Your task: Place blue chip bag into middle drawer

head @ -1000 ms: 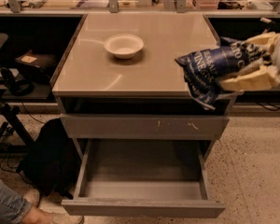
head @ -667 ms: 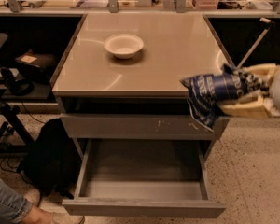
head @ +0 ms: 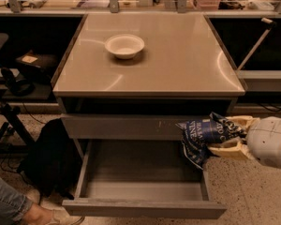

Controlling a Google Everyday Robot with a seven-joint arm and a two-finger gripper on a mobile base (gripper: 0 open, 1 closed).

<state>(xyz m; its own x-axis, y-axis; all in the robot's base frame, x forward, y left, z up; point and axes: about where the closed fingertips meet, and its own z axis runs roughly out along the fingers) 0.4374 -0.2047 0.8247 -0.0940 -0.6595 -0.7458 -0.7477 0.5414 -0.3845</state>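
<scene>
The grey cabinet fills the middle of the view, and its smooth tan surface (head: 187, 60) carries only one item, set toward the back left. Below the surface is a dark open slot, then a closed grey drawer front (head: 122, 127) with faint pale marks near its right end. Under that, the middle drawer (head: 140, 175) is pulled well out toward the camera, its shallow grey inside bare. A black backpack (head: 49, 158) slumps on the speckled floor against the cabinet's left side, and a person's jeans leg and shoe (head: 11, 207) show in the lower left corner. From the right edge comes the robot's rounded white arm, ending in the gripper (head: 220, 136), which sits level with the closed drawer front at the cabinet's right side. Its tan jaws are clamped on the blue chip bag (head: 201, 136), one finger above it and one below. The crumpled bag hangs over the open drawer's right rear corner, its lower tip dipping toward the right wall. The white bowl (head: 124, 46) stands upright on the surface, well apart from the bag.
</scene>
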